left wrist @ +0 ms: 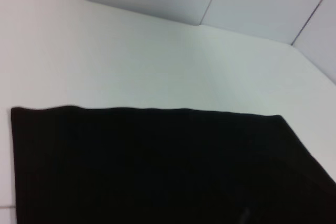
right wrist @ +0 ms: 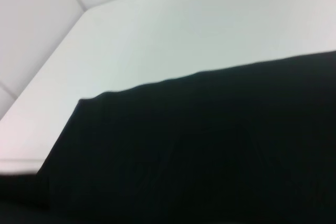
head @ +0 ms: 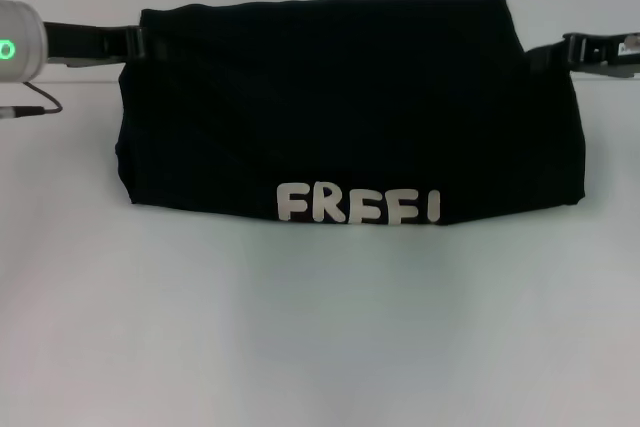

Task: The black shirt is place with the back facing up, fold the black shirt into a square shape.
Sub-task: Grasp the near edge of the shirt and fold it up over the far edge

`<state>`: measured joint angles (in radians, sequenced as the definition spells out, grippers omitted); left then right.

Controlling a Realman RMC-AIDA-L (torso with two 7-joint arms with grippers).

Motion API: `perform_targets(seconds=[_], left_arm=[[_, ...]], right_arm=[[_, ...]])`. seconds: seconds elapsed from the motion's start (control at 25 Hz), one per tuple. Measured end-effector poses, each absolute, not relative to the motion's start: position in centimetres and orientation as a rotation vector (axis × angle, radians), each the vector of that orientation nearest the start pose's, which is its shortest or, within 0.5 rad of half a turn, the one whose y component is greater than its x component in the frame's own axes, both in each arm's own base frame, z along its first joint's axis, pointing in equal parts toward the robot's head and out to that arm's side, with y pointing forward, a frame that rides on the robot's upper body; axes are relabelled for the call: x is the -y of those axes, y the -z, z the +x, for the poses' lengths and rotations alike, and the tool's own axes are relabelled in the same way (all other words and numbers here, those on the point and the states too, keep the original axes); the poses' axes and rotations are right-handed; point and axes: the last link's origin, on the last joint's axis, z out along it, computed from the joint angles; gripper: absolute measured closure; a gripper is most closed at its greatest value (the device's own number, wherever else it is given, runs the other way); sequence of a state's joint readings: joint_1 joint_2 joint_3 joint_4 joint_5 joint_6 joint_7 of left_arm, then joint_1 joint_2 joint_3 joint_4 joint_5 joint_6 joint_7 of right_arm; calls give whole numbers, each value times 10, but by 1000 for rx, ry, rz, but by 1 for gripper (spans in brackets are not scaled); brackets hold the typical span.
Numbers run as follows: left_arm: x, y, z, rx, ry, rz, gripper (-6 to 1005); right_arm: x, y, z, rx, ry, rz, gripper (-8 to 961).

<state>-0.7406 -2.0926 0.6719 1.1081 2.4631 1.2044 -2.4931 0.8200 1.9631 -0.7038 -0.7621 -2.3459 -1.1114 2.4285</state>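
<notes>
Black shirt [head: 340, 107] folded, grippers apparently at its upper corners

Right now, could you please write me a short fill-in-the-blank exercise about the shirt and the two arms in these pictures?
1. The black shirt shows white lettering along its ____ edge in the head view.
2. The lettering is ____ in colour.
3. The left gripper and right gripper meet the shirt at its two ____ corners.
4. The shirt lies on a ____ table.

Missing words: near (lower); white; far (upper); white
</notes>
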Motion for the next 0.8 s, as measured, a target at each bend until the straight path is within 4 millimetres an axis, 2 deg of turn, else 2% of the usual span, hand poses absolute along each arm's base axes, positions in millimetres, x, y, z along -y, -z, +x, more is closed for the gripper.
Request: perform_targets(seconds=[0.04,0.08,0.24,0.44,0.56,0.8], left_arm=[[-449,-79,-214,1295,414,-2039,957],[-450,-77,-215,1296,413,-2036,957],[-461,-47,-228,1318,363,-1996,957],[-469,-25,-236,1269,327,-1931,957],[-472,-22,-234,1234,335,-1898,957],[-481,-18,-224,1179,328,-1896,957]], right_arm=[[-464,-71,226,-1359,-425,-2082,890],[-469,-65,228,-1347,-423,-2056,890],[-480,-32,235,-1284,-380,-1976,890],[-488,-1,231,-1098,-273,-1937,891],[-494,4,221,-1013,-250,-1935,891],[-501,-6,214,-972,-263,-1919,890]])
